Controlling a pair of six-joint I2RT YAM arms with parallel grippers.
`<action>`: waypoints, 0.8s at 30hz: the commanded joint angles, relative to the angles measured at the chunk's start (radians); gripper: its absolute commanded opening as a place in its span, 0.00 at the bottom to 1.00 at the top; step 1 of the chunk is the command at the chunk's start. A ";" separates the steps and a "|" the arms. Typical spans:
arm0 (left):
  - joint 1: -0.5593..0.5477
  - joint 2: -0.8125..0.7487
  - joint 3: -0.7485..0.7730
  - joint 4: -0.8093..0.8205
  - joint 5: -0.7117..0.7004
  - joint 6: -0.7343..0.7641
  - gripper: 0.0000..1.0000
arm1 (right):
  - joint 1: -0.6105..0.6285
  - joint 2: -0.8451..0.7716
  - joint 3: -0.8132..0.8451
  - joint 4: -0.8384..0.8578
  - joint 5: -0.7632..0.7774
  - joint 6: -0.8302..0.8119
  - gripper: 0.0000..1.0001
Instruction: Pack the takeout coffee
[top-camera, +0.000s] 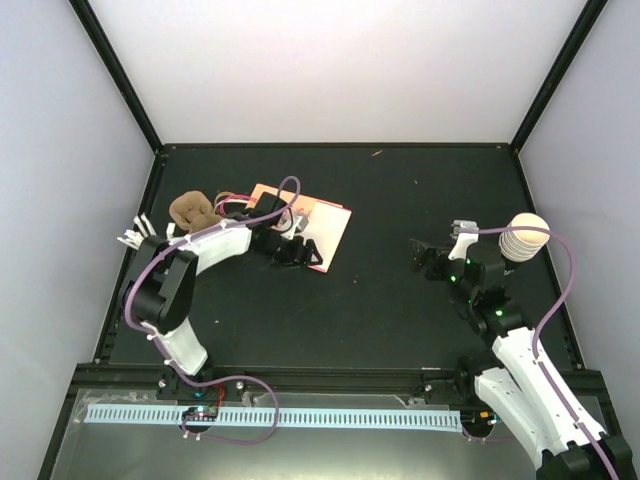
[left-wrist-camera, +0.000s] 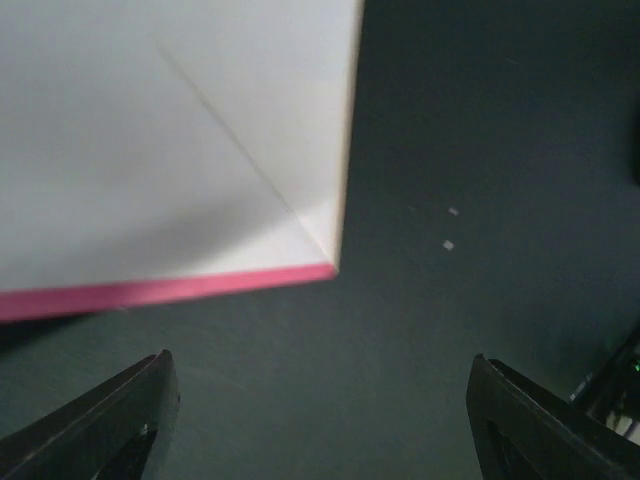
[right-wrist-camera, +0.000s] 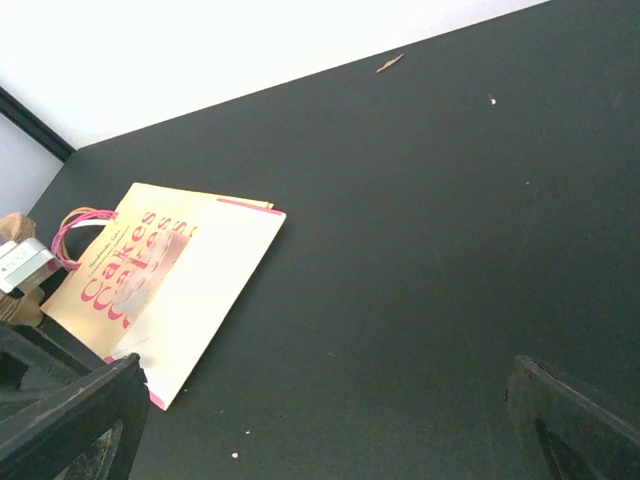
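The takeout coffee cup (top-camera: 525, 237), cream-white and ribbed, stands at the right of the table, just right of my right arm. It is out of both wrist views. A cream paper bag with pink print and handles (top-camera: 312, 222) lies flat at centre left; it also shows in the right wrist view (right-wrist-camera: 190, 280). My left gripper (top-camera: 297, 253) is open and empty at the bag's near edge; the left wrist view shows the bag's pink-edged corner (left-wrist-camera: 180, 150) just ahead of the gripper (left-wrist-camera: 320, 420). My right gripper (top-camera: 424, 257) is open and empty over bare table, left of the cup (right-wrist-camera: 320, 430).
A brown moulded pulp carrier (top-camera: 193, 210) sits left of the bag. A bundle of thin white sticks (top-camera: 133, 236) lies at the table's left edge. Black frame posts and white walls bound the table. A small brown scrap (top-camera: 377, 153) lies near the back edge.
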 joint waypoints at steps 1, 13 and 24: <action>-0.053 -0.105 -0.006 -0.033 -0.015 -0.020 0.82 | 0.001 0.025 -0.001 0.025 -0.070 0.041 1.00; -0.053 -0.121 0.106 -0.140 -0.277 0.034 0.85 | 0.003 0.291 0.025 0.140 -0.315 0.195 0.99; -0.005 -0.106 0.076 -0.050 -0.270 0.058 0.86 | 0.056 0.383 0.154 0.040 -0.297 0.119 0.96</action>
